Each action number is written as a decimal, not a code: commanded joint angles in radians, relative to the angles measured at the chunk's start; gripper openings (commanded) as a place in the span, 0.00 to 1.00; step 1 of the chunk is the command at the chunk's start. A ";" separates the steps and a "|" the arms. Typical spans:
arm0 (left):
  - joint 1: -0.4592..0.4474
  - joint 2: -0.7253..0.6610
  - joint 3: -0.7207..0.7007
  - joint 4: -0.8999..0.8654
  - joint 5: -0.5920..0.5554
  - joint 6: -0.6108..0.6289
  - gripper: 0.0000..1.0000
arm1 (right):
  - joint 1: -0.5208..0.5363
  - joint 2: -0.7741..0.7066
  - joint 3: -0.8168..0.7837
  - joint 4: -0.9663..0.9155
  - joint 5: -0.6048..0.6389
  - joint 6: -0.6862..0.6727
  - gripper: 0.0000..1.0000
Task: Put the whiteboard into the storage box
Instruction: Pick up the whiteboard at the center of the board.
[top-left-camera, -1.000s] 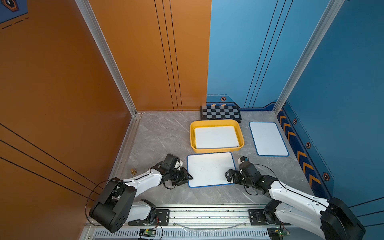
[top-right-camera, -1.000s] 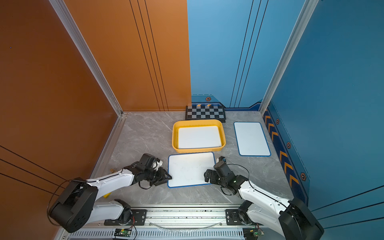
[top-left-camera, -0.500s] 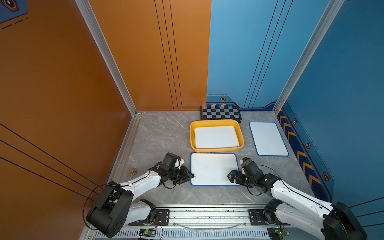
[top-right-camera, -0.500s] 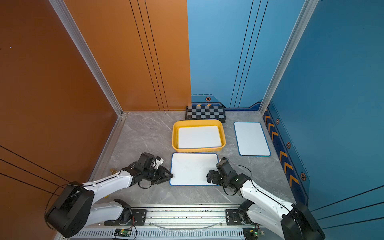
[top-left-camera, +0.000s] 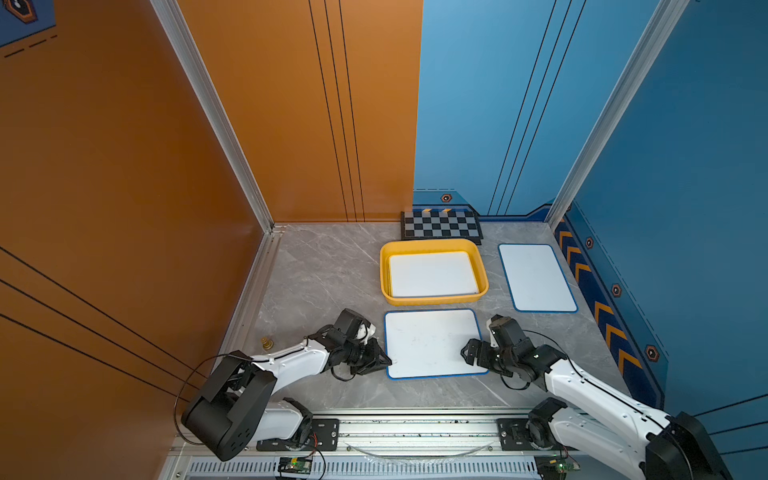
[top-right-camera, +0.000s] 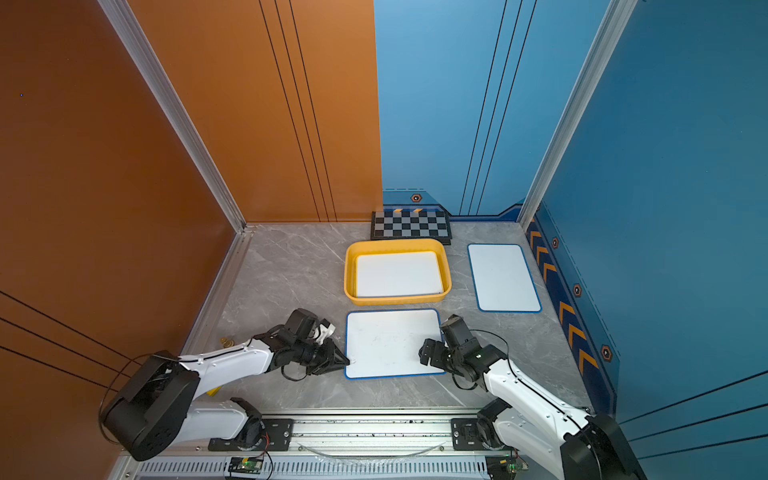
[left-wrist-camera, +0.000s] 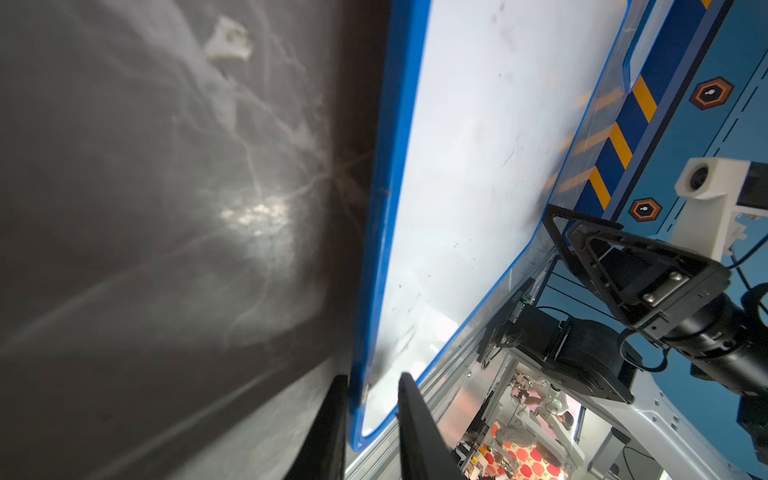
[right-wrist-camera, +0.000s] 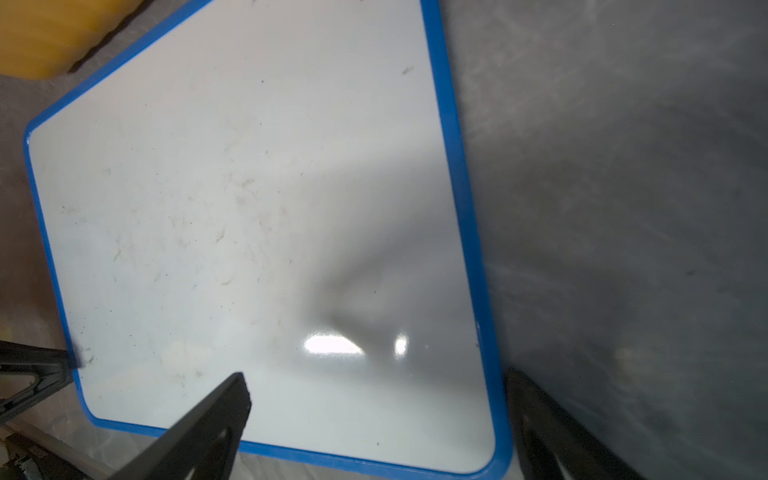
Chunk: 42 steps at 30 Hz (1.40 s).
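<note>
Grey marble table (top-left-camera: 332, 270) carries everything. At its middle sits the yellow box (top-left-camera: 432, 298), with one board (top-left-camera: 432, 274) lying flat inside, so we judge that part of the job is done. Our whiteboard (top-left-camera: 428, 340) is not in yet: it lies on the table just before the near wall of the box, long side parallel to it, which keeps the way in short. Our right gripper (right-wrist-camera: 378, 374) is spread wide, one finger over the white face and one past the right edge of the whiteboard; we think it braces it against sliding. Our left gripper (left-wrist-camera: 370, 399) is closing around the opposite edge near a corner, one finger under and one over, probably to raise that side.
</note>
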 joint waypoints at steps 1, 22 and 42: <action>-0.054 -0.011 0.092 0.224 0.224 0.007 0.16 | 0.022 0.019 -0.036 0.049 -0.358 0.030 0.97; -0.010 -0.099 0.077 0.255 0.256 -0.040 0.07 | -0.054 -0.051 -0.074 0.028 -0.406 0.008 0.96; 0.051 -0.140 0.174 -0.108 0.208 0.150 0.15 | -0.115 -0.106 -0.062 -0.058 -0.415 -0.038 0.96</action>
